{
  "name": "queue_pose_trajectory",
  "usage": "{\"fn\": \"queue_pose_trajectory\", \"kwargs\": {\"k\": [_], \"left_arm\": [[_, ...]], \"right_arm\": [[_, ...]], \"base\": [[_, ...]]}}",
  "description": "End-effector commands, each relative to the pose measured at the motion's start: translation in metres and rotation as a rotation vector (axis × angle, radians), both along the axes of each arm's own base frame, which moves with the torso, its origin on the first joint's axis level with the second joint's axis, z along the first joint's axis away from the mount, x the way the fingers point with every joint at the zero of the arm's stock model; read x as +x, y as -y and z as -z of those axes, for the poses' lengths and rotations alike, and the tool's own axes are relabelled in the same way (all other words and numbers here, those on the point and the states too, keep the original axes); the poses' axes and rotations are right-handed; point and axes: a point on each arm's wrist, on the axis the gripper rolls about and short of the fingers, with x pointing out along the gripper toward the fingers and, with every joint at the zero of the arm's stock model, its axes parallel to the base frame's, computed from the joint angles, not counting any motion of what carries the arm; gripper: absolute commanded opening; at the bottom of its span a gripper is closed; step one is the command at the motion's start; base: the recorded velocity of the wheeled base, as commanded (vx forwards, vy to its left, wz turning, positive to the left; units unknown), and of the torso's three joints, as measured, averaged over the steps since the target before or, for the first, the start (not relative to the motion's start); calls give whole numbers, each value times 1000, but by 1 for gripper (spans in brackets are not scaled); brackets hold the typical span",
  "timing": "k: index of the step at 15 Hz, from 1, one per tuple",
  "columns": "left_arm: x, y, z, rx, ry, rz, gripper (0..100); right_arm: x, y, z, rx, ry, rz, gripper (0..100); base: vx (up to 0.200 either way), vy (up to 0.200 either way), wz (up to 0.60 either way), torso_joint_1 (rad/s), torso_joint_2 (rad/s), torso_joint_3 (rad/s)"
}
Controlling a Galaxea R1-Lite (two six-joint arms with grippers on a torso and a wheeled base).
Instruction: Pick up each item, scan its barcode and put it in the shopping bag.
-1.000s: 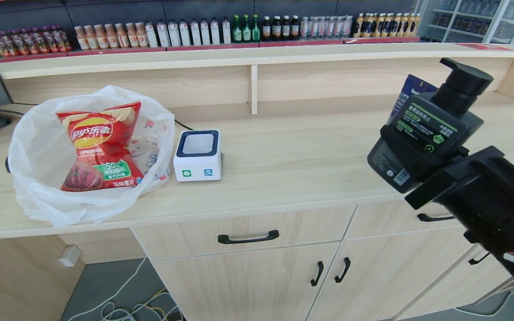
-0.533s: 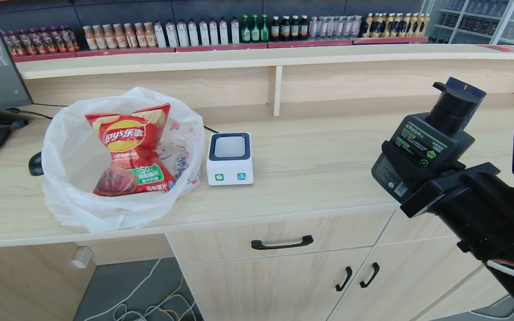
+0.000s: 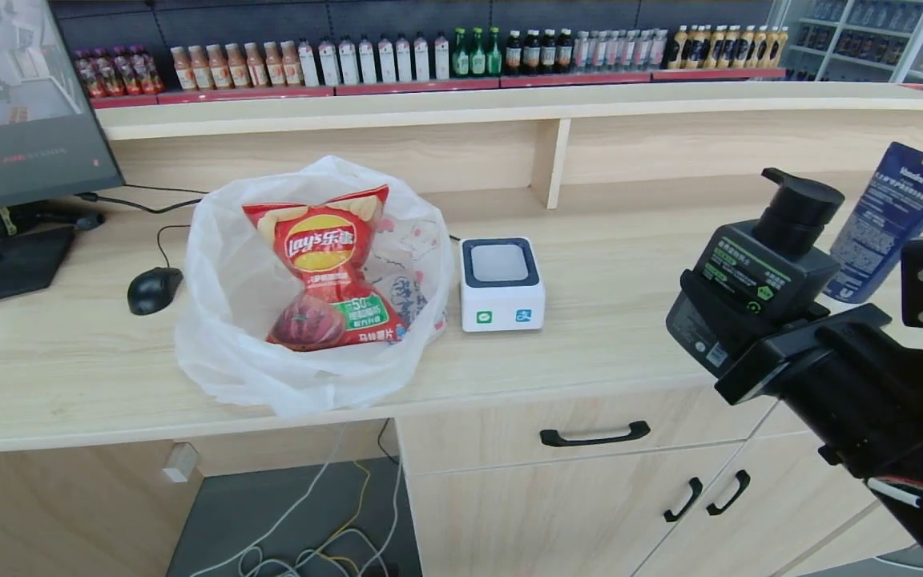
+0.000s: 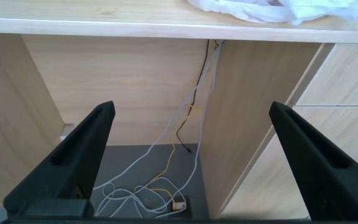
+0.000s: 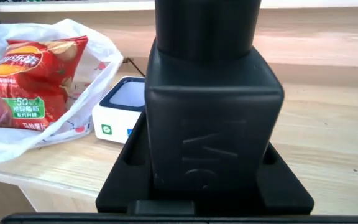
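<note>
Bottle (image 3: 754, 280) held up, well right of the scanner (image 3: 501, 283)
Right jaws clamped on it near the counter (image 3: 606, 344) edge; left jaws wide apart, low in front of the counter. Chips (image 3: 325, 272) sit in the bag (image 3: 225, 336).

We see a pale wooden counter (image 3: 630, 353) with a matt, smooth grain; a thin, crinkled, translucent plastic shopping bag (image 3: 225, 308); a glossy red crisp packet (image 3: 325, 272); a smooth white plastic scanner (image 3: 501, 287); a matt black plastic pump bottle (image 3: 750, 280).
</note>
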Motion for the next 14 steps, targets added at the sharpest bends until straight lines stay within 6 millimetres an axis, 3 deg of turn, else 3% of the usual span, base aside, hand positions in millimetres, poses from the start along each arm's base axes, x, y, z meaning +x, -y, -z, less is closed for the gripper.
{"fn": "queue_pose_trajectory", "kwargs": {"k": [1,6,14], "left_arm": [[0,0,0,4,0,0,100],[0,0,0,4,0,0,100],[0,0,0,4,0,-1,100]], "right_arm": [[-2,2,2,-28,2,18,0],[5,-3,-8,-94,66,57,0],[34,-26,-32,-269,222,146,0]], "base": [[0,200,0,2,2,-2],[0,40,0,1,0,0],[0,0,0,0,0,0]]}}
